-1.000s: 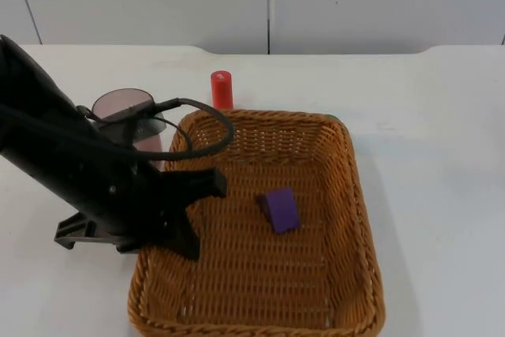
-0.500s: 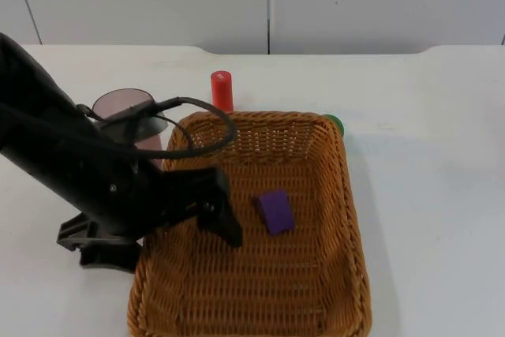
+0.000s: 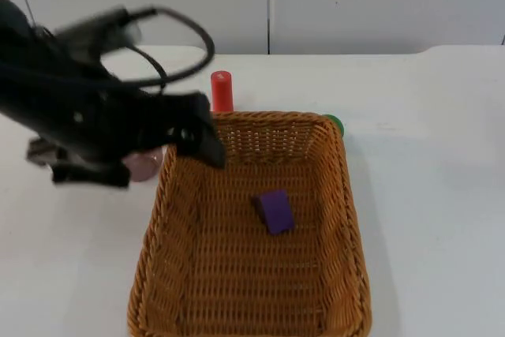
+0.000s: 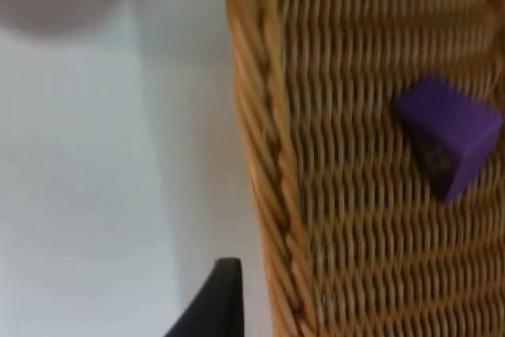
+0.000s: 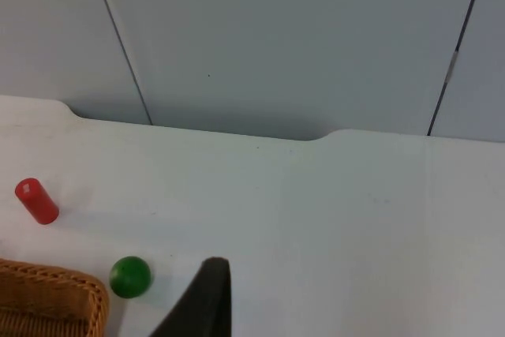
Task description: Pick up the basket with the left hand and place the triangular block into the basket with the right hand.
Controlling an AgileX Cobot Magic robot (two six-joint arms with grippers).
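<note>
The woven basket [image 3: 162, 219] stands flat on the white table, with the purple triangular block [image 3: 274, 211] lying on its floor. My left gripper [image 3: 164, 162] hovers open over the basket's far-left corner, one finger [image 3: 203, 138] above the rim and the other out over the table; it holds nothing. The left wrist view looks down on the basket's rim [image 4: 264, 155], the purple block [image 4: 451, 136] and one black fingertip [image 4: 213, 305] over bare table. In the right wrist view, the right gripper's fingertip [image 5: 207, 297] stands over bare table, away from the basket corner [image 5: 47, 301], with nothing held.
A red cylinder [image 3: 222, 90] stands just behind the basket and a green ball [image 3: 334, 124] lies at its far-right corner. A pink cup [image 3: 140, 165] is beside the basket's left rim, under the left arm. The grey partition wall closes the table's far side.
The left gripper opened and let go of the basket's left rim, then rose and drew back toward the far left. The basket settled flat on the table with the block inside.
</note>
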